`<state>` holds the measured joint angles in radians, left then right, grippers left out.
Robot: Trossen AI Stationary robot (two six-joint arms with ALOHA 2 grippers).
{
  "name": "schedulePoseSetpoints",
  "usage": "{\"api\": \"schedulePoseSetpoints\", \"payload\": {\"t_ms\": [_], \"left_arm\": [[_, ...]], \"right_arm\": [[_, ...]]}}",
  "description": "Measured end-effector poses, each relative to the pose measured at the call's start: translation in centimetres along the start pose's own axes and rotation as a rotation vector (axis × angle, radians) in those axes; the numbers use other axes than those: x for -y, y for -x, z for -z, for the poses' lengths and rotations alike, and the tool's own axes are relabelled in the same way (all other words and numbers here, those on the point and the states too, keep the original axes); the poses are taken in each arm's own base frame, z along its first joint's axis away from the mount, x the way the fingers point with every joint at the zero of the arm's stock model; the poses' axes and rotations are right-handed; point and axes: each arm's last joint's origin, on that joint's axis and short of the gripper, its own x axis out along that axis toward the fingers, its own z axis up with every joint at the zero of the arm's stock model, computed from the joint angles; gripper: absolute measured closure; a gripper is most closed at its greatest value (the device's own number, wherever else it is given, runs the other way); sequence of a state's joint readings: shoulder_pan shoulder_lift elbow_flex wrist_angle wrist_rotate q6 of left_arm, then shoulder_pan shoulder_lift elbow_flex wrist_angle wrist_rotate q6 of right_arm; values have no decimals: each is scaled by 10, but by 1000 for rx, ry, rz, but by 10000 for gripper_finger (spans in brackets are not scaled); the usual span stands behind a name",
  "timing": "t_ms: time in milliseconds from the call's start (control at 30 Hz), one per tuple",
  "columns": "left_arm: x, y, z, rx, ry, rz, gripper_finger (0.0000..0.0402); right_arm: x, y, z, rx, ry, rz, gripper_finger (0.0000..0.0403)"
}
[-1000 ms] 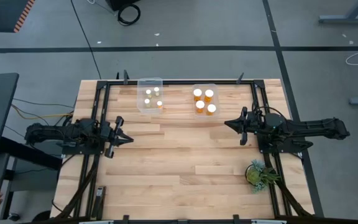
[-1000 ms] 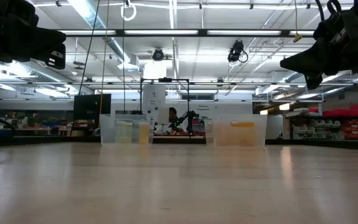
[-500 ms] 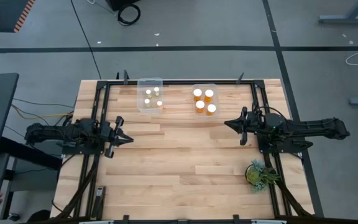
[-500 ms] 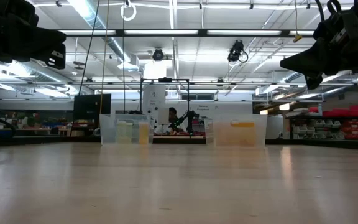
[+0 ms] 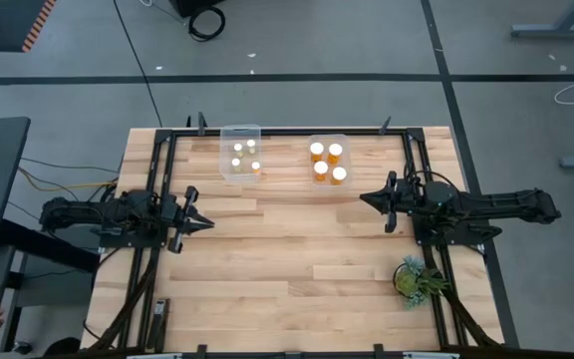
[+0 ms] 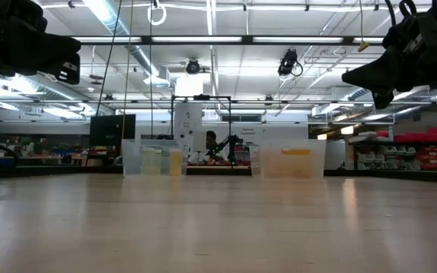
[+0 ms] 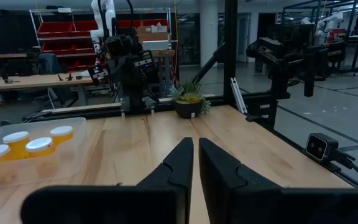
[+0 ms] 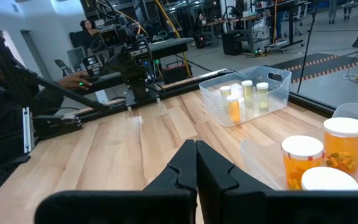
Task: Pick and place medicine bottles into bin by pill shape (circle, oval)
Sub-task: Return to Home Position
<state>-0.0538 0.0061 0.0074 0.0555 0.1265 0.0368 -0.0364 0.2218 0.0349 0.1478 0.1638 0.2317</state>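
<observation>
Medicine bottles (image 5: pixel 336 151) in bins (image 5: pixel 240 129), wooden table (image 5: pixel 287 259)

Left end effector (image 5: pixel 207 223) and right end effector (image 5: pixel 363 199), both closed, tips inward.

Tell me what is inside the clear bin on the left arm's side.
Four small clear pill bottles with white caps stand upright inside the left bin. Their contents show through the walls but look too small, so pill shape cannot be told.

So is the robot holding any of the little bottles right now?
No, nothing is held. The left gripper and the right gripper are both shut and empty above the table. The medicine bottles sit in the clear bins.
</observation>
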Motion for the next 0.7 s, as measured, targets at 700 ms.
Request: {"api": "schedulePoseSetpoints", "payload": {"t_ms": [700], "left_arm": [[0, 0, 0, 0, 0, 0, 372]], "right_arm": [[0, 0, 0, 0, 0, 0, 395]]}}
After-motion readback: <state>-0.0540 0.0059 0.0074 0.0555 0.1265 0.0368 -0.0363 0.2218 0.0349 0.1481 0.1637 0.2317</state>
